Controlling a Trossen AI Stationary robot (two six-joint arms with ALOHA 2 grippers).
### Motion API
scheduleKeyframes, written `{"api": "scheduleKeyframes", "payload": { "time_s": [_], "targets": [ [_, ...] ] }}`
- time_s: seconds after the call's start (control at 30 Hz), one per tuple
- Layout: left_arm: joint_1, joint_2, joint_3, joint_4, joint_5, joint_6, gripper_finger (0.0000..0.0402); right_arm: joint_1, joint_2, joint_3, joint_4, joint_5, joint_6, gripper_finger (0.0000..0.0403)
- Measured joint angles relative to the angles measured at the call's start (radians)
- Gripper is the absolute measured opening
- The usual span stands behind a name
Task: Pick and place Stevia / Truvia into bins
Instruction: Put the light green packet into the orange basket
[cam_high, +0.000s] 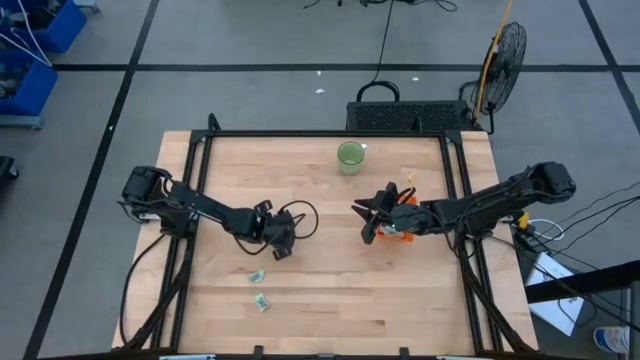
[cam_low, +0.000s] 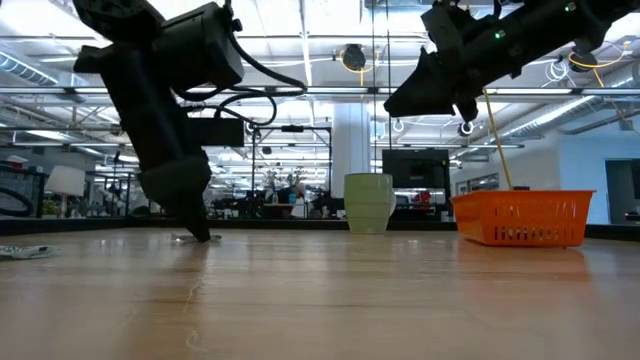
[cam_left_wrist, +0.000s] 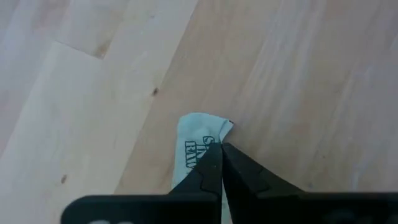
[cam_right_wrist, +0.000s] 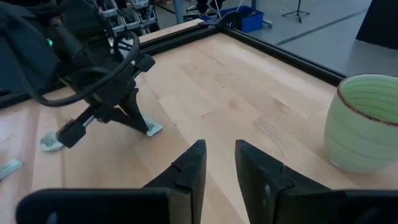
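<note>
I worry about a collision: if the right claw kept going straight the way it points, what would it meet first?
Probably bare table. The right claw, open, aims between the green cup and the left claw, shut on a sachet; depth is uncertain.

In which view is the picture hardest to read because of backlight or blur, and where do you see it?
Low view: bright ceiling lamps behind leave both arms as dark silhouettes, though the orange plastic bin stays clear. Left wrist view: the left gripper, shut on a pale green paper sachet, is so near that its fingers look soft. Right wrist view: the right gripper is open, and the round green cup is cut by the edge.
</note>
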Motion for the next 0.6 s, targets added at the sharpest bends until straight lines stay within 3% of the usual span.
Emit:
{"api": "scheduleKeyframes", "payload": {
  "time_s": [0.27, 0.5, 0.6],
  "targets": [
    [-0.003, -0.128, 0.035, 0.035, 0.103, 0.070, 0.0006, -0.002, 0.083, -0.001, 0.081, -0.113, -0.177, 0.0081],
    [0.005, -0.249, 0.041, 0.201, 0.358, 0.143, 0.0003, 0.001, 0.273, -0.001, 0.417, -0.290, -0.507, 0.0098],
    [0.009, -0.248, 0.041, 0.248, 0.483, 0.145, 0.0003, 0.002, 0.332, 0.002, 0.502, -0.342, -0.571, 0.0111]
  ]
}}
